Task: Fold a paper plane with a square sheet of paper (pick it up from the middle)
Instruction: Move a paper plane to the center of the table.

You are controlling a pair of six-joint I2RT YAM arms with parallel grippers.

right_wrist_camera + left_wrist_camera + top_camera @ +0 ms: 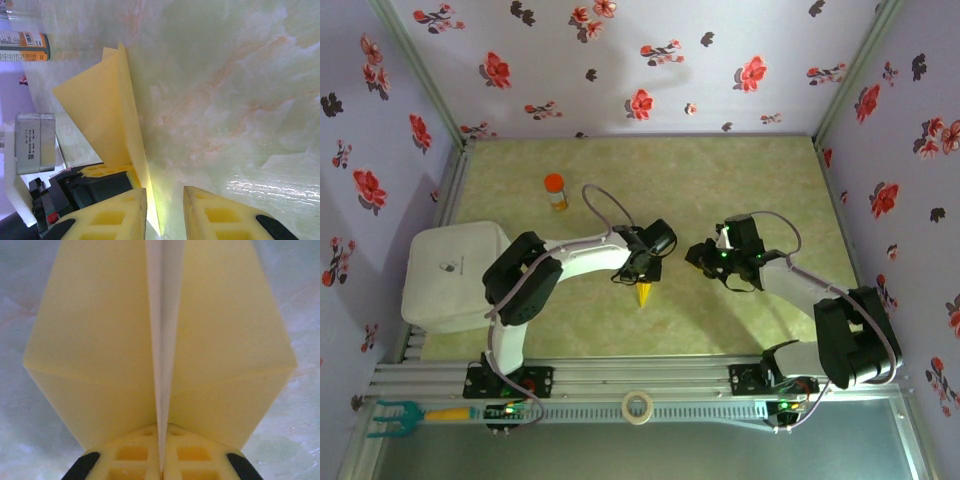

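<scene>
Yellow paper plane [100, 350], left pincer [162, 452] clamped low

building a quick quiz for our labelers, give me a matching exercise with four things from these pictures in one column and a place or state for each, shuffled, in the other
Column one:
1. left tool
2. right tool
3. orange-capped bottle
4. tape roll

Column two:
a. lying on the rail at the near edge
b. shut on the yellow paper plane
c. standing on the table, beyond the left arm
d. open, fingers apart

Pairs: 1-b, 2-d, 3-c, 4-a
</scene>
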